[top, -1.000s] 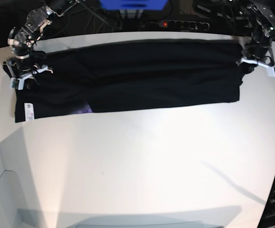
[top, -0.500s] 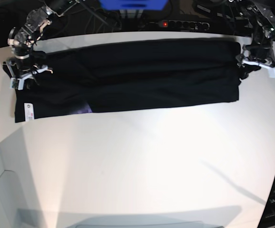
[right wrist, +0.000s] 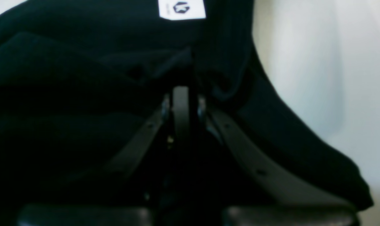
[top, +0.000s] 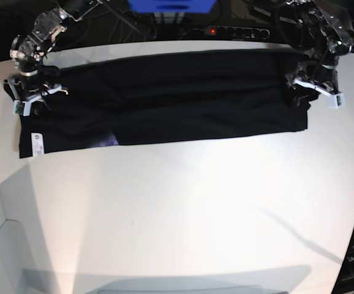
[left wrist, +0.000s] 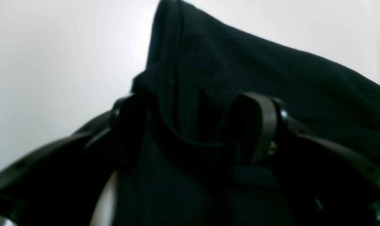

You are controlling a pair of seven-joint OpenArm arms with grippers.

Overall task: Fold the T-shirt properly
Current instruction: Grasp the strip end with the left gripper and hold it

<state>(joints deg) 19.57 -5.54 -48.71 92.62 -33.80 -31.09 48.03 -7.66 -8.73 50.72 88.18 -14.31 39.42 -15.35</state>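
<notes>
A white tabletop [top: 183,214] fills the overhead base view, and a large plain black cloth T-shirt [top: 177,98] lies folded into a long horizontal band across its far side. At the left end of that band sits the right gripper [top: 35,93], low on the fabric beside the shirt's edge. Its wrist camera shows the two dark fingers [right wrist: 181,110] pressed together with a bunched fold of the black cloth caught between them, so it is pinching the T-shirt. A small white label [right wrist: 182,9] with a dark logo shows on the cloth just beyond the fingertips, and the same label [top: 37,144] appears at the lower left corner of the band in the overhead view. A faint purple print [top: 109,142] peeks from the band's lower edge, left of centre. At the right end is the left gripper [top: 312,90], over the shirt's short edge. Its wrist camera shows the dark fingers [left wrist: 265,125] spread apart, with a raised ridge of black fabric standing loosely between them and not clamped.
</notes>
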